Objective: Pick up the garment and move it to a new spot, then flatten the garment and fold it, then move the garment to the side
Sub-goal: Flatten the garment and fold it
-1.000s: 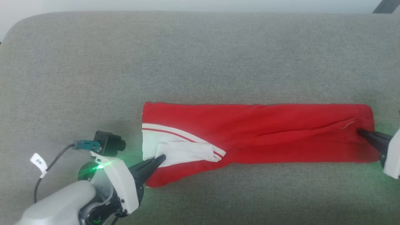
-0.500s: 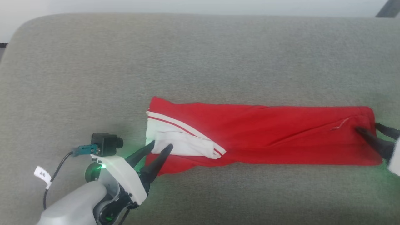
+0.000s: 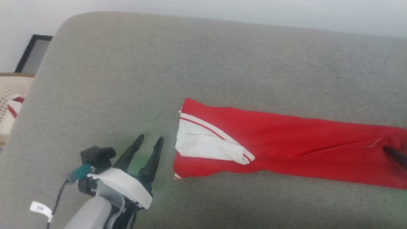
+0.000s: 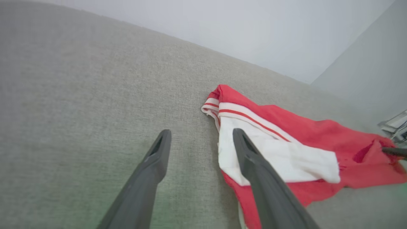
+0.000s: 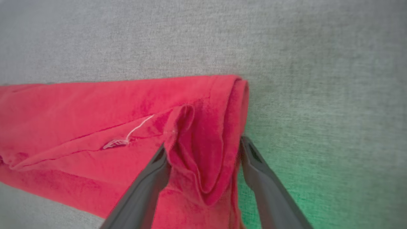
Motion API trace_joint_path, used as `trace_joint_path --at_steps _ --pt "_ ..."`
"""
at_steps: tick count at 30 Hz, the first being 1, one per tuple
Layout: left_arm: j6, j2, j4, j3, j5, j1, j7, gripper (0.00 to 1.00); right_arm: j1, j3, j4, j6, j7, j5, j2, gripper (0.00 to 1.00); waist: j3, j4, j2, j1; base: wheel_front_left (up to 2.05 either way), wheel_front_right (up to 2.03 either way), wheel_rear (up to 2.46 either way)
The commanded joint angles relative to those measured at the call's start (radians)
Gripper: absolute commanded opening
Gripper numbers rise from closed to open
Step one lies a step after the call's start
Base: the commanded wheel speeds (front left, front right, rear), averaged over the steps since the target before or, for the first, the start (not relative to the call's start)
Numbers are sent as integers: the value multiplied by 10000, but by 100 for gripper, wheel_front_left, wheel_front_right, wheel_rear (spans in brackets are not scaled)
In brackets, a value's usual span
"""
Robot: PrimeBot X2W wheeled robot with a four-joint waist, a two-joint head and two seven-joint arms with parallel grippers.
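From the head camera I see the garment [image 3: 286, 143] lying as a long red strip on the grey cushion [image 3: 203, 57]. It is folded over, and a white sleeve [image 3: 203, 146] with red and white stripes sits at its left end. Off the cushion, far to the left, are a tan woven thing [image 3: 11, 95] and a black frame [image 3: 31, 54]. The left gripper [image 3: 150, 138] is just beside the sleeve end, not touching it, with its fingers spread. The right gripper [image 3: 396, 155] shows one dark finger lying on the red cloth at the right edge.

From the left wrist camera, the left gripper [image 4: 202, 133] is wide open and holds nothing. Bare cushion lies between its fingers, and the sleeve is right next to one finger.

From the right wrist camera I see the plain red end, with a loose white thread [image 5: 136, 128] on it. The right gripper [image 5: 203, 148] has its fingers apart, with a bunched fold of red cloth between them.
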Motion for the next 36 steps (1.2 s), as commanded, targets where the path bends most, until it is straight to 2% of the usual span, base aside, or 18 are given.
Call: trace_joint_path --at_steps 1,12,13,14,15,17,23,31,36 --pt "153 -195 -111 423 942 277 -39 100 125 4 187 -5 99 6 119 100 -73 198 0 0 0 0 0" --pt "461 -1650 -1621 3288 5814 1544 -41 100 358 194 898 -3 876 -13 818 100 -203 425 0 0 0 0 0" --pt "457 -1762 -1785 3484 6132 1627 -41 100 361 183 918 -3 951 17 890 67 -199 408 0 0 0 0 0" --pt "456 -1909 -1953 3704 6379 1682 -41 100 347 172 947 -3 1021 56 952 39 -193 390 0 0 0 0 0" --pt "423 -2016 -2087 3871 6627 1756 -41 100 319 165 948 -3 1075 46 1023 21 -186 363 0 0 0 0 0" --pt "323 -2206 -2289 4162 7027 1929 -41 100 231 134 963 -2 1149 -11 1147 0 -170 294 0 0 0 0 0" --pt "24 -2540 -2446 4893 7565 2217 -41 100 -78 -453 1079 -15 782 -107 970 0 -91 -72 0 0 0 0 0" --pt "-191 -2760 -2680 5369 7780 2351 -42 100 -273 -1477 1503 -12 163 -278 227 0 167 -693 0 0 0 0 0" --pt "-259 -2818 -2742 5419 7893 2261 -42 100 -290 -2457 2293 -11 -207 -189 -561 0 351 -1024 0 0 0 0 0"
